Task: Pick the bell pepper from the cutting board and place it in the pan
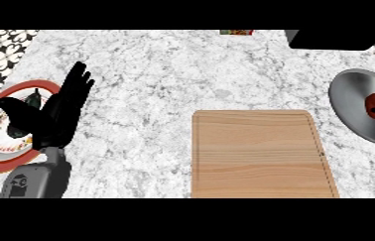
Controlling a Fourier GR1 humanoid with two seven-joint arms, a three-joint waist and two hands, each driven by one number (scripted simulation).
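Resting at left over a red-rimmed plate (15, 89), left hand (62, 111) has fingers straight, slightly spread; marble counter (161, 81) carries bare board (260, 153), pepper (370, 105) in pan (351, 93).

The board (260, 153) is set on the counter (161, 86), right of centre. The pan (355, 101) is placed beyond its right corner, a pepper (370, 105) inside. A plate (18, 123) is found far left.
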